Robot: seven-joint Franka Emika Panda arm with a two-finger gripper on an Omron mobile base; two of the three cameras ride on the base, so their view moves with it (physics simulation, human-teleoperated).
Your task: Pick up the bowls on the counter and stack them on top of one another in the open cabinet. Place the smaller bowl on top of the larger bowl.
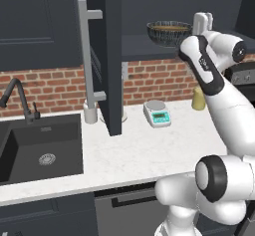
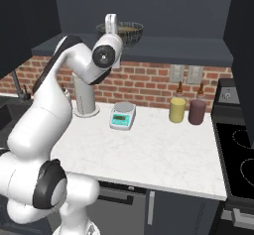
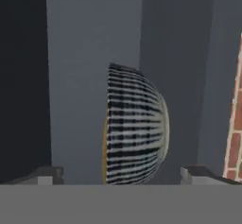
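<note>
dark cabinet (image 1: 149, 46) shelf holds round ribbed larger bowl (image 1: 168, 32).

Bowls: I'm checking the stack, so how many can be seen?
2. The larger bowl sits on the open cabinet shelf; the smaller bowl is nested inside it, only its tan rim showing.

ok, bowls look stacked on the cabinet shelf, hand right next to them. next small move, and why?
Probably back the hand straight away from the shelf, without nudging the stack. Its fingers stand wide apart, clear of the larger bowl, which sits on the cabinet shelf with the smaller bowl showing tan inside it. Nothing seems left to grasp.
</note>
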